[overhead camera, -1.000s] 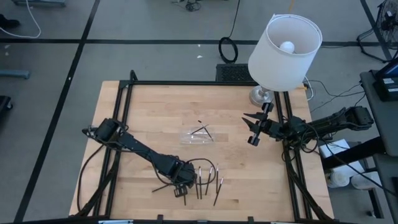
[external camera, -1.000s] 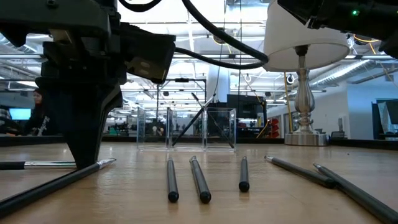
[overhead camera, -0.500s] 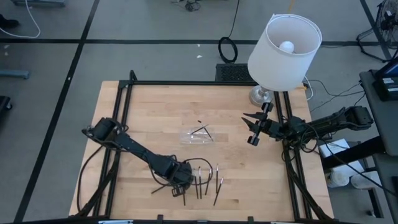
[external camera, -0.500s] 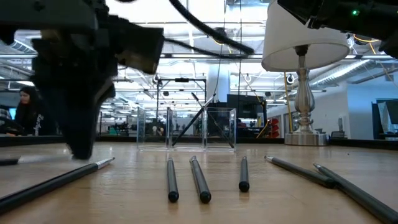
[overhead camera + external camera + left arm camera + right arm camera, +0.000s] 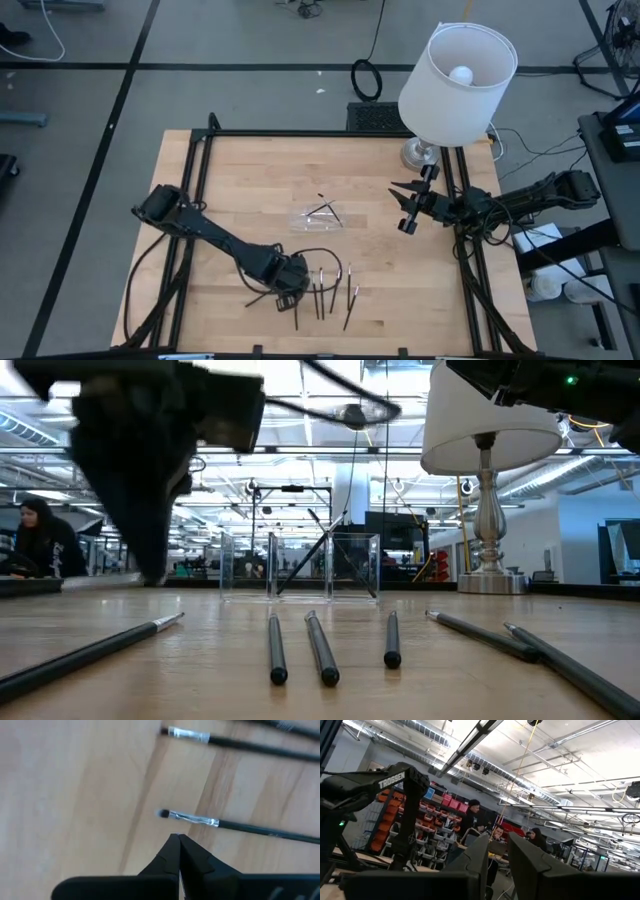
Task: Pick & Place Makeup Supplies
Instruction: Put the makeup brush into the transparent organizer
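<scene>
1. A pale wooden worktop (image 5: pixel 240 190) sits inside a black frame, with an open workshop behind.
2. Nearest, the makeup sticks (image 5: pixel 335 290) lie scattered along the front edge.
3. The left hand (image 5: pixel 290 285), fingers pressed together and holding a makeup stick, hovers beside them.
4. Mid-worktop, a clear tray (image 5: pixel 318 217) holds more sticks.
5. Beyond, the right hand (image 5: pixel 405 208) hangs slightly spread, empty, near the lamp (image 5: pixel 455 80).

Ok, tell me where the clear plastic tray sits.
In the high view the clear plastic tray lies mid-table, beyond the loose makeup sticks and left of the lamp.
</scene>
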Robot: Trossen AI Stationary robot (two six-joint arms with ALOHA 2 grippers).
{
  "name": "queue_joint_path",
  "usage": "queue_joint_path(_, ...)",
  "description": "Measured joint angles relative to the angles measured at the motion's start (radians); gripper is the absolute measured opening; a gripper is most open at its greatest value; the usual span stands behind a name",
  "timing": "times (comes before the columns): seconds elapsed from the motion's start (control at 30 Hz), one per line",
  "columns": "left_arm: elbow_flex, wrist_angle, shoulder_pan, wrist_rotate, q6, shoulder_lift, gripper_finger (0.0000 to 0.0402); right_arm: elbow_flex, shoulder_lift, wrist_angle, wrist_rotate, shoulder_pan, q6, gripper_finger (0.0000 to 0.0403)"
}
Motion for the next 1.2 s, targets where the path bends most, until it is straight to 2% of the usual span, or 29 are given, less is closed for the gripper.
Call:
queue_joint_path(0.2,0.001,-0.018,0.023,-0.12,0.036,-0.136,0.0,0.0,0.0,0.0,0.0,0.0,0.0,0.0059)
queue_joint_path(0.4,0.002,0.0,0.072,-0.33,0.156,-0.317,0.0,0.0,0.0,0.0,0.0,0.0,0.0,0.0059)
queue_joint_path(0.57,0.003,0.127,0.132,-0.567,0.387,-0.437,0.0,0.0,0.0,0.001,-0.001,0.0,0.0,0.0059)
queue_joint_path(0.67,0.003,0.252,0.161,-0.655,0.551,-0.478,0.0,0.0,0.0,0.001,-0.001,0.0,0.0,0.0059)
queue_joint_path(0.77,0.003,0.393,0.194,-0.673,0.677,-0.493,0.0,0.0,0.0,0.004,-0.001,0.0,0.0,0.0059)
queue_joint_path(0.9,0.003,0.487,0.225,-0.676,0.79,-0.495,0.0,0.0,0.0,0.007,-0.001,0.0,-0.025,0.0059)
queue_joint_path(1.2,-0.121,0.738,0.276,-0.672,0.85,-0.529,0.0,0.0,0.0,0.005,-0.001,0.0,-0.034,0.0059)
